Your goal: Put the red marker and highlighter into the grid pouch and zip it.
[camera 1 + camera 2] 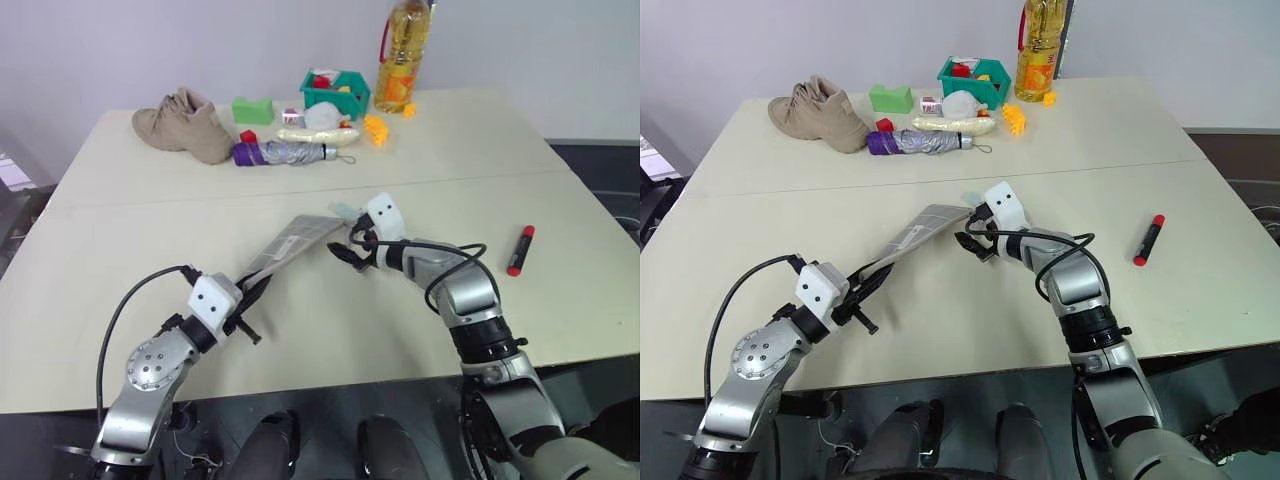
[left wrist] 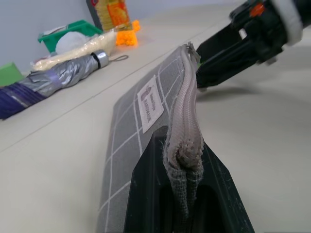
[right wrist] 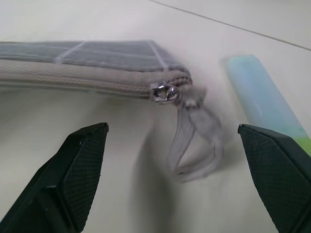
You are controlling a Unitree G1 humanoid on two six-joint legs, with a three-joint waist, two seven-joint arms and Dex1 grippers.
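Cream tabletop [image 1: 150, 220] against a pale wall, with a seam line running across its middle. Grey fabric grid pouch with white lines and a small white label [image 1: 292, 241] sits near centre, one end raised off the table, its zipper edge up. Left gripper [image 1: 247, 292] is clamped tight on the pouch's near end, at about 7 o'clock from the pouch's middle; in the left wrist view the black fingers [image 2: 146, 194] pinch the fabric edge. Right gripper [image 1: 345, 245] is at 3 o'clock of the pouch's far end, its jaws spread wide and holding nothing; in the right wrist view the metal zipper slider with a grey cord pull [image 3: 194, 131] hangs between the two fingertips [image 3: 73, 165], untouched. Pale teal-blue highlighter with a green cap [image 3: 265, 104] lies on the table just beside the zipper end, outside the pouch. Slim red marker with a black middle [image 1: 520, 250] lies well apart at 3 o'clock, nothing blocking it.

Clutter at 12 o'clock, far edge: tan suede shoe [image 1: 185, 125], green block [image 1: 253, 110], folded purple-grey umbrella [image 1: 285, 153], teal basket [image 1: 335, 92], yellow oil bottle [image 1: 402, 55], small orange pieces [image 1: 375, 128]. None crowd the pouch.
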